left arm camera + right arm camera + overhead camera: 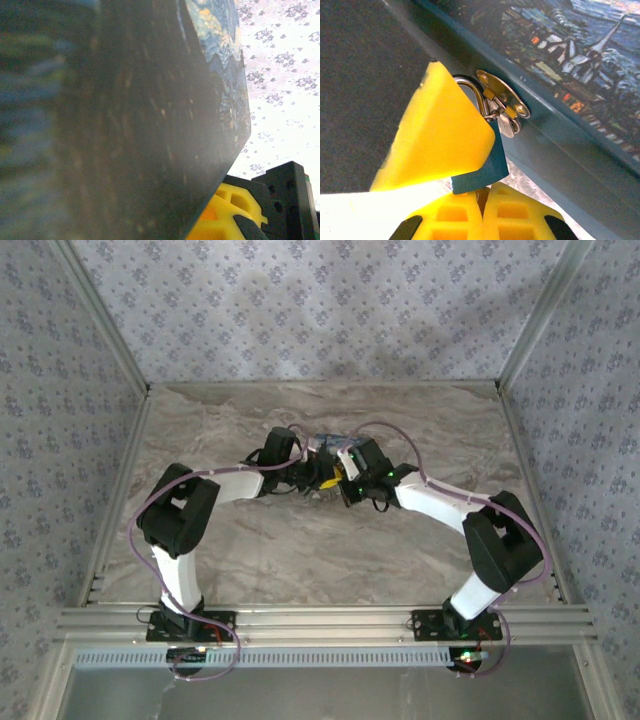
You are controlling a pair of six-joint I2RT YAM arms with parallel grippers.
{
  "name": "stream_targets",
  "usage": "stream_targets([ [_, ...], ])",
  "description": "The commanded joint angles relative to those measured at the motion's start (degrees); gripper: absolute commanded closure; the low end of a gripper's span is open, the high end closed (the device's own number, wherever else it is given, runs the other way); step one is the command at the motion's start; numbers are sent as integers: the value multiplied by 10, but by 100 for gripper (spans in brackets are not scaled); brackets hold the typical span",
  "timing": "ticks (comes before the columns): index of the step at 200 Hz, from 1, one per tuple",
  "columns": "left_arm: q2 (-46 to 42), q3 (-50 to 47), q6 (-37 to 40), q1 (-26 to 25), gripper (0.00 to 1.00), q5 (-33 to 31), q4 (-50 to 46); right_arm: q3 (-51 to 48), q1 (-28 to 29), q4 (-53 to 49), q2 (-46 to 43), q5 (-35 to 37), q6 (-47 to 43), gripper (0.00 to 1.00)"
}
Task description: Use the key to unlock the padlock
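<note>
A teal padlock (487, 167) hangs by its steel shackle (470, 87) from a brass hasp (502, 97) on the side of a dark box (560, 60) with a painted lid. A big yellow finger (440, 135) of my left gripper (315, 478) lies flat over the padlock's face, and that gripper is shut on the padlock. Just under the padlock, my right gripper (482, 200) has its two yellow fingertips pressed together on a thin dark key (481, 197). Most of the key is hidden. Both grippers meet at the box (325, 443) mid-table.
The box's dark side (140, 125) stands very close in the left wrist view, with a yellow finger (230, 210) at its lower corner. Patterned walls and metal frame posts enclose the marble table (300, 550) at the left, right and back.
</note>
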Motion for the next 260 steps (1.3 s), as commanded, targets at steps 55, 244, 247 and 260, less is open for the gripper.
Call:
stream_targets([
  [55, -35, 13, 28, -8, 100, 14, 5, -33, -35, 32, -12, -110, 57, 72],
  [244, -19, 17, 71, -8, 93, -15, -98, -57, -15, 34, -51, -12, 48, 60],
  [247, -17, 17, 74, -9, 92, -18, -102, -59, -15, 35, -52, -11, 50, 60],
  [260, -10, 15, 83, -12, 91, -29, -117, -65, -15, 38, -51, -8, 54, 60],
])
